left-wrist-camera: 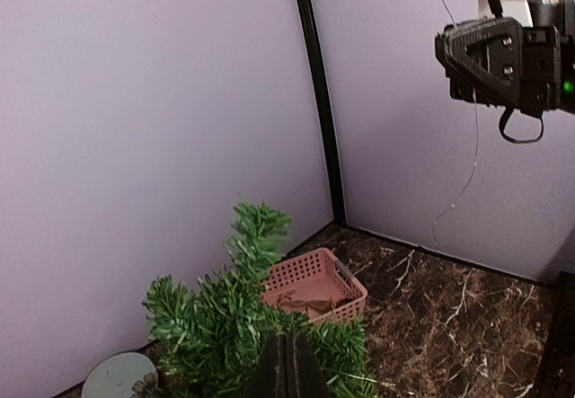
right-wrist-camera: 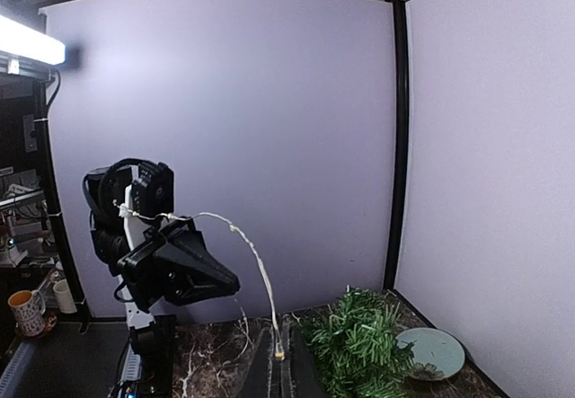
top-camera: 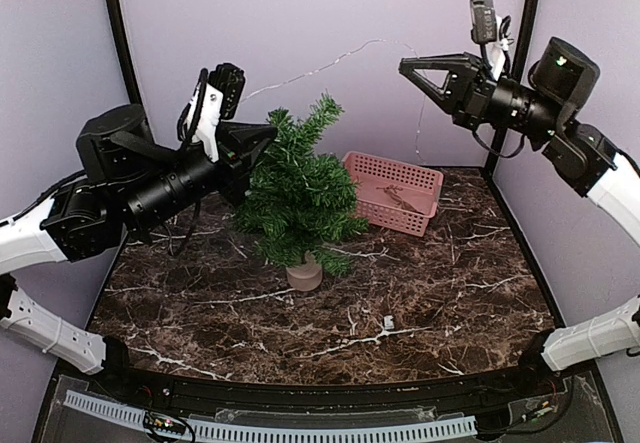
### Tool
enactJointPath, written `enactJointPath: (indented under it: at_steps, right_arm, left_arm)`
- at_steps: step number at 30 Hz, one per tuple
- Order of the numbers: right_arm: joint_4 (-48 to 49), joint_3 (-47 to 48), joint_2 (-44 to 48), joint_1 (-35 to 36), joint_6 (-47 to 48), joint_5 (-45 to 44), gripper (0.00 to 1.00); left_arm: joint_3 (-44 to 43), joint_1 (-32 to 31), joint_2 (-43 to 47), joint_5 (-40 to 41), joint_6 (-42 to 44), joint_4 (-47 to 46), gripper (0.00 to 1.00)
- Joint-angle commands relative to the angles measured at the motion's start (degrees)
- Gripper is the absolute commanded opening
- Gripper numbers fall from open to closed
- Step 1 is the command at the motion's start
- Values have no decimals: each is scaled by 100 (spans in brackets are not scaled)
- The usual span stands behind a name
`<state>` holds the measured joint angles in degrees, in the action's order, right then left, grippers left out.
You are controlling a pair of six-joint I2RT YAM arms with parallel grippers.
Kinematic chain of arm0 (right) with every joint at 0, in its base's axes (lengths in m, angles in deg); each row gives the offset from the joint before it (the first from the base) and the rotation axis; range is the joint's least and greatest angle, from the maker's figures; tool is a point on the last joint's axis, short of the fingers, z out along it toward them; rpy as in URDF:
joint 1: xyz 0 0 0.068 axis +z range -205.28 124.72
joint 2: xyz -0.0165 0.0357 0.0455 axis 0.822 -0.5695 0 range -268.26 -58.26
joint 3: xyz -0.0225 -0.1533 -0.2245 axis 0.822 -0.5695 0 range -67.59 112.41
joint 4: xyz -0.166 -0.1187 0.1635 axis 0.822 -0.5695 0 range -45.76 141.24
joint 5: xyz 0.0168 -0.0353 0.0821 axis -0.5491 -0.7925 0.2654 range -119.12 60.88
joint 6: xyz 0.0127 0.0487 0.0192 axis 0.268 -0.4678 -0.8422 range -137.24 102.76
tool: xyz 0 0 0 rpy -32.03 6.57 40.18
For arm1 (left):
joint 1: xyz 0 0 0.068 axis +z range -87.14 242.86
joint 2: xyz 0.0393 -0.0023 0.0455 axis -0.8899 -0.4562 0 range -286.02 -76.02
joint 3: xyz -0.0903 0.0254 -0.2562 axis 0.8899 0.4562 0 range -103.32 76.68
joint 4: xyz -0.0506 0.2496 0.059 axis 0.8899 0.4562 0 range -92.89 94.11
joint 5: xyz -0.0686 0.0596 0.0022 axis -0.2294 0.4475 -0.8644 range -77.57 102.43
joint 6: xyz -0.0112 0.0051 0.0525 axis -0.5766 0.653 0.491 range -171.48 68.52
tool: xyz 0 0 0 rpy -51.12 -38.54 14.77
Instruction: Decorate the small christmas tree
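Observation:
The small christmas tree [top-camera: 300,198] stands on its tan base [top-camera: 304,275] left of the table's middle; it also fills the bottom of the left wrist view [left-wrist-camera: 225,335]. My left gripper [top-camera: 272,135] is shut, its tip against the tree's upper left branches, with nothing seen between its fingers [left-wrist-camera: 292,337]. High at the right, my right gripper [top-camera: 403,64] is shut on a thin light string [right-wrist-camera: 257,257]. That string [top-camera: 330,60] arcs through the air to my left wrist and lies over it. A loose end hangs below the right gripper [left-wrist-camera: 473,146].
A pink basket [top-camera: 410,218] with brown pieces inside sits behind the tree to the right. A pale green plate [right-wrist-camera: 431,351] lies by the back wall behind the tree. A small white bit [top-camera: 388,321] lies on the marble top.

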<state>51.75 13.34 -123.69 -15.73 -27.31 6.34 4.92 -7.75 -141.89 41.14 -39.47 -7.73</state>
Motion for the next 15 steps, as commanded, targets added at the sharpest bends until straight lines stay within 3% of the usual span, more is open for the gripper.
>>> enactJointPath:
  at_steps: [1, 8, 15]
  right_arm:
    - [300, 546, -514, -44, 56, -299, 0]
    - [27, 1090, -1240, -79, 203, -832, 0]
    - [-33, 1628, -1979, -121, 280, -1149, 0]
  left_arm:
    - [-91, 338, 46, -531, -1076, 1528, 0]
    - [-167, 1001, 188, -956, -1958, 2092, 0]
    - [-212, 1501, 168, -1386, -2199, 2115, 0]
